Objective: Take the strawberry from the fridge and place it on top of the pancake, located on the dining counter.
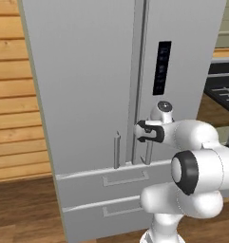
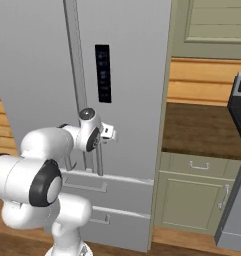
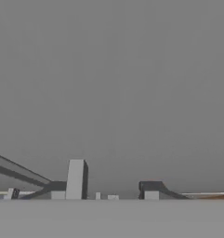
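The tall grey fridge (image 1: 87,71) (image 2: 37,60) stands with both doors shut, so the strawberry inside is hidden. The pancake and the dining counter are out of view. My gripper (image 1: 140,132) (image 2: 110,133) is open, level with the upper ends of the two vertical bar handles and close to the right door's handle (image 1: 148,154) (image 2: 98,162). In the hand view the flat grey door (image 3: 111,69) is right ahead. My fingertips (image 3: 75,179) stand apart with the right door's handle between them, and a bar runs slanting at the lower left.
Two fridge drawers (image 1: 111,180) lie below the doors. A wooden plank wall (image 1: 11,95) is to the left. To the right are a dark wall counter (image 2: 197,130) on green cabinets (image 2: 192,200) and a stove (image 2: 239,100).
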Available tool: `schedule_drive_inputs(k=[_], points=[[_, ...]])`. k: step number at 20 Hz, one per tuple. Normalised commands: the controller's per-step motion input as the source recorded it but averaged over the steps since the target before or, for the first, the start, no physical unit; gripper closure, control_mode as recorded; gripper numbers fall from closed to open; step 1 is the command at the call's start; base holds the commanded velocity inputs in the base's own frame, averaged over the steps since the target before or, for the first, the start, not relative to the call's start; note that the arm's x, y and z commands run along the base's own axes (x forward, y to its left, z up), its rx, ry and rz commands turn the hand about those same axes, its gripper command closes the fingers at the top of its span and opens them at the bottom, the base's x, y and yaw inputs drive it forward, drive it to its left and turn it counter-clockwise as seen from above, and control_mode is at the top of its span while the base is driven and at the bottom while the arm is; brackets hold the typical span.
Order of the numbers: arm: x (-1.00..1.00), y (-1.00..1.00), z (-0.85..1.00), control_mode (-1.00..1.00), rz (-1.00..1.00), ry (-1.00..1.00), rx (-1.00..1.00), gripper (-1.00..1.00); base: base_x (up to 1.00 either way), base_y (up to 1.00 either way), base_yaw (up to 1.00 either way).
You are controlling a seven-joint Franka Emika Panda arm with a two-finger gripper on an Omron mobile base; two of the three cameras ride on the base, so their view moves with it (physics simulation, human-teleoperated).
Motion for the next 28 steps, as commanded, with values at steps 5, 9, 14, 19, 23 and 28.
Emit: schedule_drive_inputs(k=[5,9,14,19,23,28], points=[[-0.59,-0.43,-0.10,-1.00,0.00,0.00,0.04,1.00,0.00,0.00,0.00],[-0.76,-0.85,0.00,-1.00,0.00,0.00,0.09,1.00,0.00,0.00,0.00],[-0.70,-0.91,0.00,-1.00,0.00,0.00,0.10,1.00,0.00,0.00,0.00],[-0.53,-0.79,0.36,-1.00,0.01,0.00,0.09,-1.00,0.00,0.00,0.00],[-0.72,-0.81,1.00,-1.00,0.03,0.00,0.09,-1.00,0.00,0.00,0.00],[-0.57,-0.18,1.00,-1.00,0.00,0.01,0.06,-1.00,0.00,0.00,0.00]])
